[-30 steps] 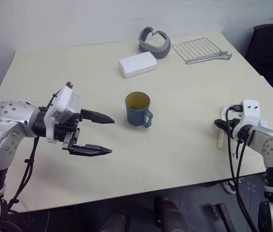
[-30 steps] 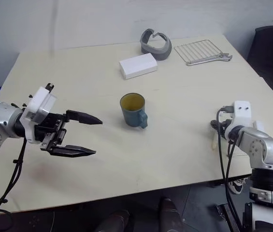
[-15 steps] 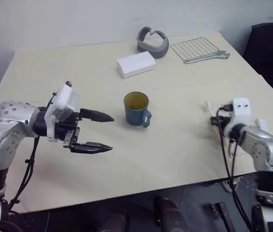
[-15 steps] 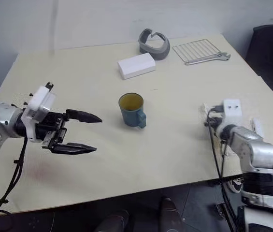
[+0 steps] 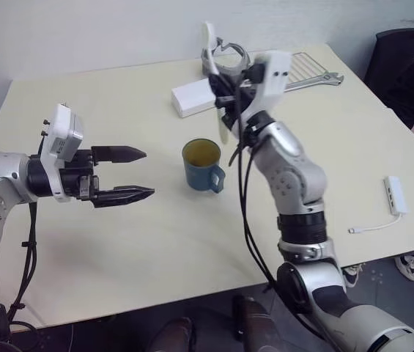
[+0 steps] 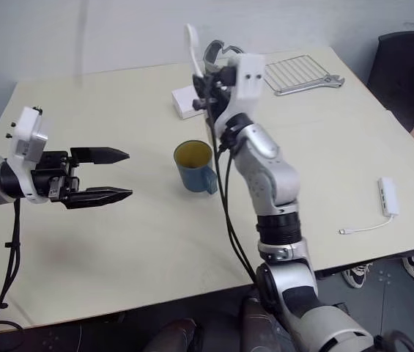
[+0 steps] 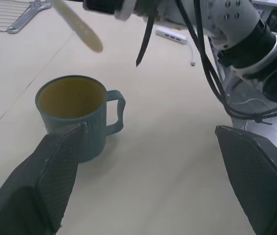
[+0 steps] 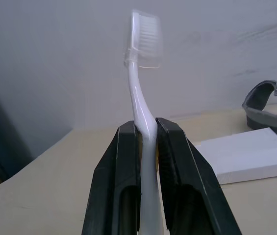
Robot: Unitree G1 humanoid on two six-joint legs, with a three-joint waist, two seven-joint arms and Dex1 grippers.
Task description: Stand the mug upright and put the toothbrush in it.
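Toothbrush lifted above upright, empty mug

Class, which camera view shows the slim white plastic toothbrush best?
The right wrist view: the slim white plastic toothbrush runs up the middle, pinched between the right hand's black fingers, bristles visible. Both eye views show it small above the dark teal mug; the left wrist view catches its handle end.

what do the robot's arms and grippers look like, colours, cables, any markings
Both arms are built of rounded silver-grey metal segments with black joint rings and small screw holes. Each ends in a white boxy wrist block with black hardware. The left gripper and right gripper each have two black, tapering, pointed fingers; the left's inner pads look finely textured. Loose black cables run along both arms. No markings are readable.
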